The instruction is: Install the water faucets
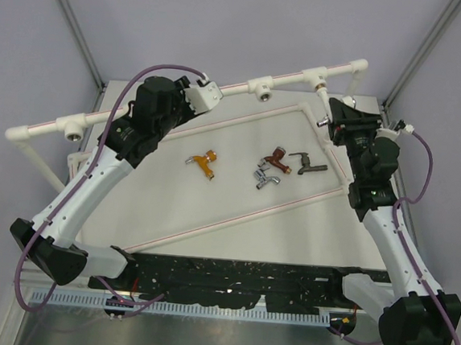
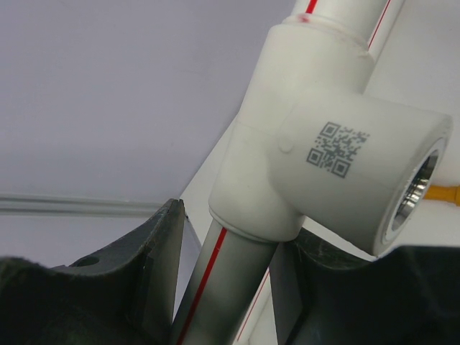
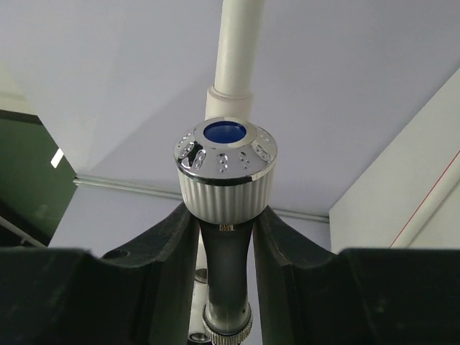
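Right wrist view: right gripper point(image 3: 225, 215) clamped on white faucet point(image 3: 226, 169) near right end of pipe frame point(image 1: 262, 84), left gripper point(image 2: 233, 223) closed on that frame's pipe; other faucets point(image 1: 266, 178) loose before it; advise squaring it to the frame, turning gently

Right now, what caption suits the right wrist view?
Right hand grips a white-knobbed faucet, with a white pipe beyond it.
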{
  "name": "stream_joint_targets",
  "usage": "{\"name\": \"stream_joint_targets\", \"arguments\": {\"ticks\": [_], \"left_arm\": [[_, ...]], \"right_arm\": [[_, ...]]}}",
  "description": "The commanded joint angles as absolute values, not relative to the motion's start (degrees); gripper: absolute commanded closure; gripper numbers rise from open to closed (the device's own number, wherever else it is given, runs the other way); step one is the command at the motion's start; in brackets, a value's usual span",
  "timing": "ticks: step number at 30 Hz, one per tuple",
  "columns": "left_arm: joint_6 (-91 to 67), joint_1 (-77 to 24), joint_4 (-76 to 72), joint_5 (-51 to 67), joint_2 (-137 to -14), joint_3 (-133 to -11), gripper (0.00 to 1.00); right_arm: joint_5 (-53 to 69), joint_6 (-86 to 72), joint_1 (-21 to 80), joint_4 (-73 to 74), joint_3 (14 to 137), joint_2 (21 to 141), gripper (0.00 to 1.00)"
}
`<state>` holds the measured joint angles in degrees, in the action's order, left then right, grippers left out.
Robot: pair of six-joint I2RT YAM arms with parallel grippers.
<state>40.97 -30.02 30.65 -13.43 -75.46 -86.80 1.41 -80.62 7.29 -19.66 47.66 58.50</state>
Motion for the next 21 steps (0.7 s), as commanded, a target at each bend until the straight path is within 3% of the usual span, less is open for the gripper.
{"name": "stream_joint_targets", "arguments": {"ticks": [1,3,5,6,9,14,15,21], "left_arm": [[23.3,-28.7,30.1,-17.2,-75.8,-84.7,0.93],[23.3,-28.7,30.1,-17.2,-76.0,-84.8,0.93],[23.2,-28.7,30.2,-17.2,-76.2,-85.0,0.93],[23.2,-28.7,30.3,-17.1,-76.2,-85.1,0.93],[23.3,-28.7,30.4,-17.6,-76.0,-85.1,0.93],[23.6,-28.6,30.4,-18.5,-75.9,-85.1,0.93],[23.6,-28.6,30.5,-18.5,-75.9,-85.1,0.93],[22.7,-28.6,32.0,-19.1,-76.3,-86.2,0.92]], "right_arm": [[-2.5,-90.8,8.4,-19.8,48.3,56.7,0.76],[-2.6,-90.8,8.4,-19.2,49.0,56.3,0.69],[-3.2,-89.6,8.5,-19.0,48.8,55.2,0.55],[-3.5,-88.9,8.5,-18.9,48.3,54.4,0.43],[-4.6,-87.4,8.4,-20.5,44.8,52.4,0.25],[-2.1,-77.2,5.4,-17.7,41.0,46.7,0.18],[-1.5,-74.2,5.0,-16.6,40.4,45.6,0.04],[4.9,-29.0,1.9,-6.6,41.9,36.3,0.04]]}}
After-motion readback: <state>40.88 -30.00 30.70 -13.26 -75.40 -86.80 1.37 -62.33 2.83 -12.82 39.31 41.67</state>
